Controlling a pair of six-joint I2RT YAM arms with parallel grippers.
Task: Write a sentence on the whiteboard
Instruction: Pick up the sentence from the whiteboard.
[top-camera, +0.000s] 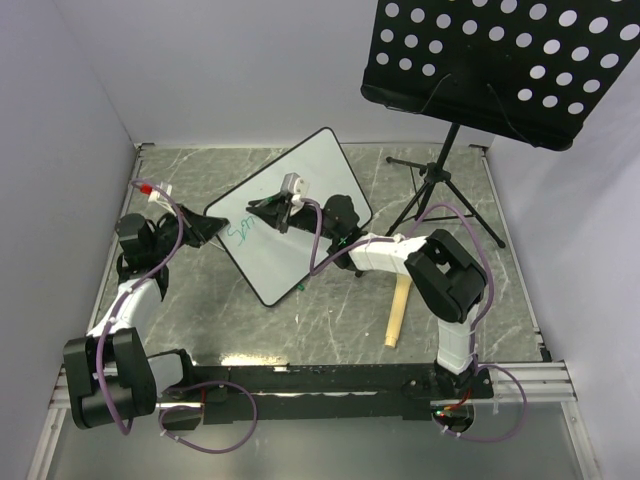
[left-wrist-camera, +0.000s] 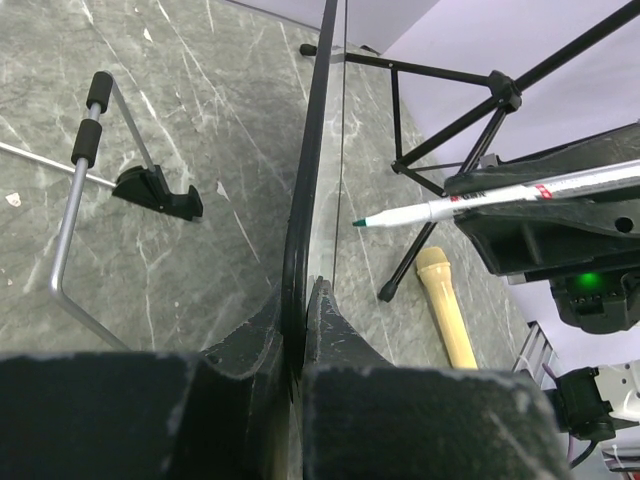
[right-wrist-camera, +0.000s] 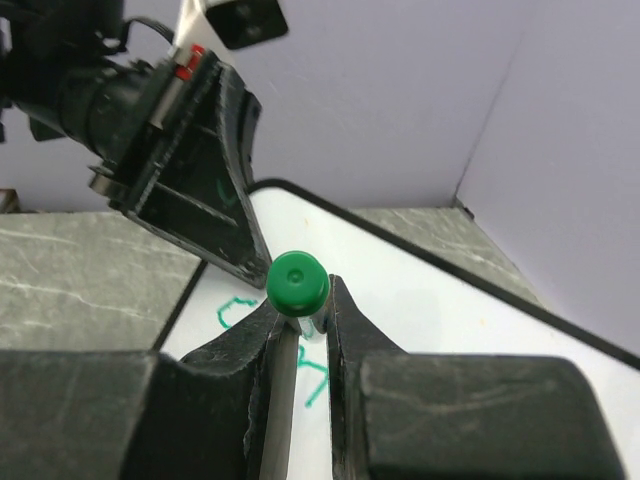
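The whiteboard (top-camera: 300, 200) is tilted up off the tabletop, and a short run of teal-green strokes, the sentence (top-camera: 240, 232), sits near its left end. My left gripper (top-camera: 207, 229) is shut on the board's black frame (left-wrist-camera: 305, 160), which shows edge-on in the left wrist view. My right gripper (top-camera: 272, 212) is shut on a white marker (left-wrist-camera: 480, 203) with a green end cap (right-wrist-camera: 297, 279). The marker's tip (left-wrist-camera: 357, 222) hovers a little off the board's face. The green strokes (right-wrist-camera: 235, 315) show just below the jaws in the right wrist view.
A black perforated music stand (top-camera: 500, 60) on a tripod (top-camera: 440, 190) stands at the back right. A yellow microphone (top-camera: 398, 312) lies on the marble top by the right arm. The board's wire prop (left-wrist-camera: 80, 200) hangs behind it. Walls enclose three sides.
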